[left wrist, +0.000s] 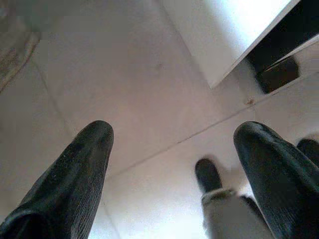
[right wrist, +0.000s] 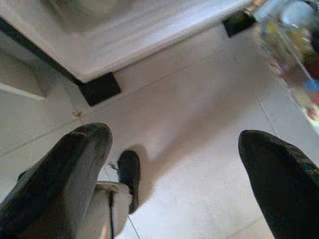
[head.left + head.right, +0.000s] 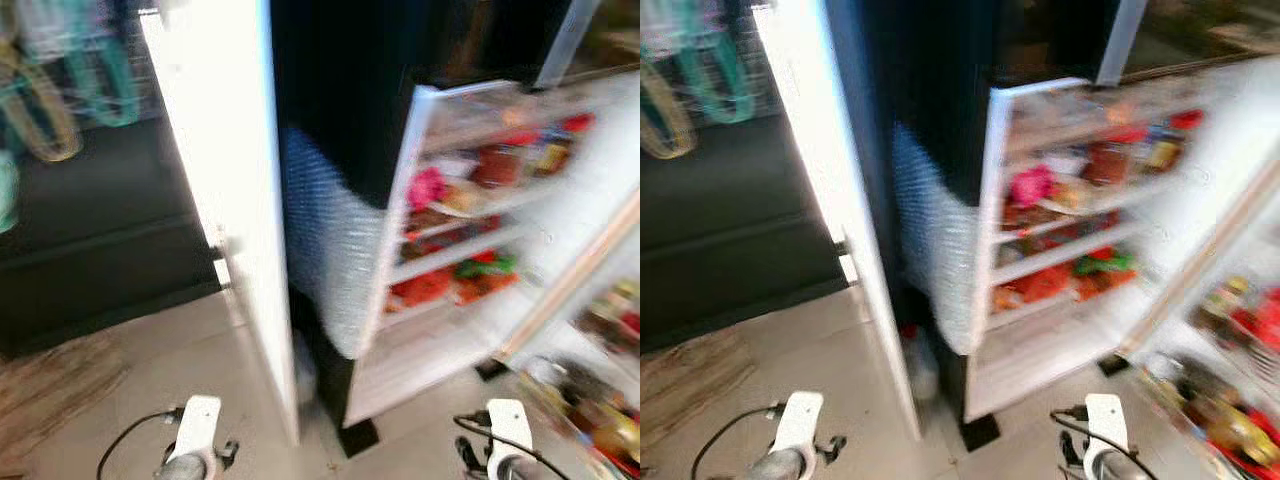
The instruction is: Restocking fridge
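Fridge (image 3: 350, 150) stands ahead, white door (image 3: 215, 200) swung wide, shelves (image 3: 470, 215) crowded with blurred red and green packs. Left tool (image 1: 172, 164) and right tool (image 2: 172, 164) hang low over tiled floor (image 1: 149, 89), fingers apart, empty.

Fridge (image 3: 480, 340) stands open w/ its white door (image 3: 215, 180) swung out on the right, a narrow dark gap btwn the fridge and the white panel on the left. Shelves (image 3: 470, 205) packed w/ food (blurred). Tile floor (image 1: 124, 89) under both arms is bare.
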Controlling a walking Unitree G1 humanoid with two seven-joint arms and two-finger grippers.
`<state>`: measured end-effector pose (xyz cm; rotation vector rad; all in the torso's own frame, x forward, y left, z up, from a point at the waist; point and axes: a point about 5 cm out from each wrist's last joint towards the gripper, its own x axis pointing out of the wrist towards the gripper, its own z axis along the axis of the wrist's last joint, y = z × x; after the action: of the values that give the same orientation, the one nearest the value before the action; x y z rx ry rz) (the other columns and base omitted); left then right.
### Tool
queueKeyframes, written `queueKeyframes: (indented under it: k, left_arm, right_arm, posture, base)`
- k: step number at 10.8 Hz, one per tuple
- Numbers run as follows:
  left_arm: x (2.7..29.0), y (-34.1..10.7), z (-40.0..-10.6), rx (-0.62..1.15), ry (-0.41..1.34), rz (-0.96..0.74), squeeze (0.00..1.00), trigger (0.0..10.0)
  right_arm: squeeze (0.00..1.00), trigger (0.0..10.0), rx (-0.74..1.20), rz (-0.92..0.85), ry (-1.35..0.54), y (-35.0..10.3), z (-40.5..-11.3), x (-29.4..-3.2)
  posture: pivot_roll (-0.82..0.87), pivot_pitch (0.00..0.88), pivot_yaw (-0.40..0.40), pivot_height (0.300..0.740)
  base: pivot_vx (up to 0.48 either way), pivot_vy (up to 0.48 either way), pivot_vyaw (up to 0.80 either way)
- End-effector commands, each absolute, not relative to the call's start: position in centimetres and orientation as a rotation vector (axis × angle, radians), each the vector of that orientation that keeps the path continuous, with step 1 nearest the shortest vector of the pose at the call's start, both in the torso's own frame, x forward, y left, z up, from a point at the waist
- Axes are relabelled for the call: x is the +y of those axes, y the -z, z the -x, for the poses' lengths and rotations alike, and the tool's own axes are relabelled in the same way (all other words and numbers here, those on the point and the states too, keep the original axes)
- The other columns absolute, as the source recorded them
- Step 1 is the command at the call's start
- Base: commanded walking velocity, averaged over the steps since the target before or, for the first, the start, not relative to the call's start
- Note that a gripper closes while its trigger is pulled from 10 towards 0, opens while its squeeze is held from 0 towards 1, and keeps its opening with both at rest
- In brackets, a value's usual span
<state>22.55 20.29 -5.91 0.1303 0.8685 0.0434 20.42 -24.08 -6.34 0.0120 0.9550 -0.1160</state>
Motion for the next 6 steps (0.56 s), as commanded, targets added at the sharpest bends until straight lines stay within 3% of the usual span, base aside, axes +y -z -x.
queueKeyframes:
  k: [1,6]
  left_arm:
    - [20.3,5.8,-22.9,0.879,-0.053,-0.133,0.00,10.0]
    - [20.2,5.3,-23.7,0.884,-0.085,-0.122,0.00,10.0]
  right_arm:
    - [0.00,10.0,0.976,0.001,0.131,6.4,-20.1,-24.7]
    - [0.00,10.0,0.984,0.057,0.073,5.8,-21.1,-24.5]
  posture:
    - [-0.10,0.000,-0.025,0.740]
    - [-0.05,0.000,-0.034,0.740]
  base:
    - [0.000,0.000,-0.76]
    - [0.000,0.000,-0.75]
